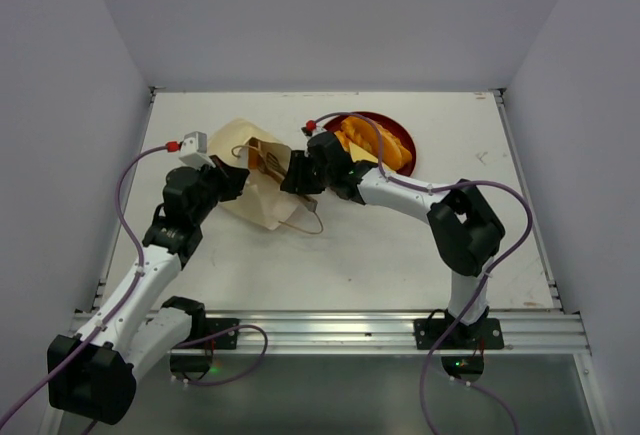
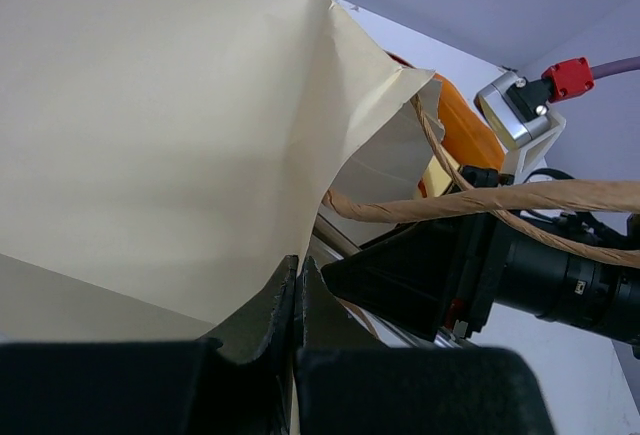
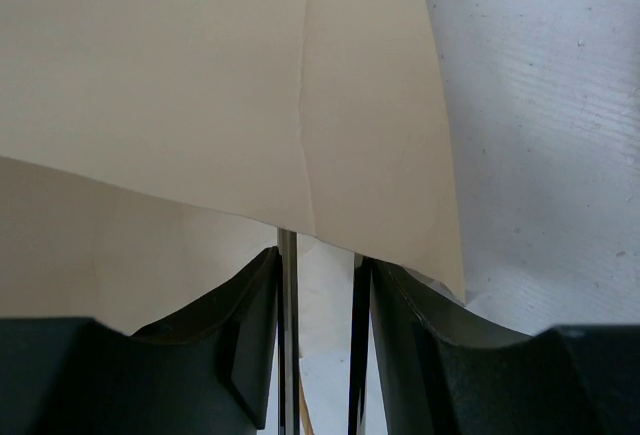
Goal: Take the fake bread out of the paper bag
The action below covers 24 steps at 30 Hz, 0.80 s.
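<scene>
Fake bread (image 1: 372,145): orange pieces are lying on the red plate (image 1: 392,118), right of the bag — you cannot tell whether any is inside.
Paper bag (image 1: 250,190): lying tipped, mouth facing right toward the plate.
Left gripper (image 2: 300,277): you are pinching the bag's wall, fingers pressed together.
Right gripper (image 3: 318,265): sitting at the mouth, the nearer arm, fingers narrowly parted — any reach inside is likely running leftward along the bag's length.

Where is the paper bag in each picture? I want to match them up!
Top view: the paper bag lies mid-table, left of the red plate.
Left wrist view: the bag fills the left and middle.
Right wrist view: the bag fills the top and left.
Shared landmark: the bag's brown cord handle, clear in the top and left wrist views only.
</scene>
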Each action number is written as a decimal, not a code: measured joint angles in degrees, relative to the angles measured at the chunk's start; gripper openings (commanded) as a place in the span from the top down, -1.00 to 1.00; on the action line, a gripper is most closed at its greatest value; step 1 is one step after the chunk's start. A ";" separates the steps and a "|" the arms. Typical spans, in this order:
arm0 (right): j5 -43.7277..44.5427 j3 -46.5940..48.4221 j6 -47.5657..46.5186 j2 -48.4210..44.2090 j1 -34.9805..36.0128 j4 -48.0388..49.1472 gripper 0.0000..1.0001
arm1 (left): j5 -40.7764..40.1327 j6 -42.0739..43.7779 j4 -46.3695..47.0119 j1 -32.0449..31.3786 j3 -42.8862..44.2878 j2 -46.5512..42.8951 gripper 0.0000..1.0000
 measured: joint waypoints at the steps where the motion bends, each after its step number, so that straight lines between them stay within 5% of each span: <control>1: 0.13 0.04 0.02 0.00 0.00 0.00 0.14 | 0.02 -0.13 0.07 0.00 0.00 0.00 1.00; 24: 0.74 3.96 1.92 4.28 -0.76 0.04 0.25 | 4.92 -2.49 0.50 0.00 0.00 0.24 1.00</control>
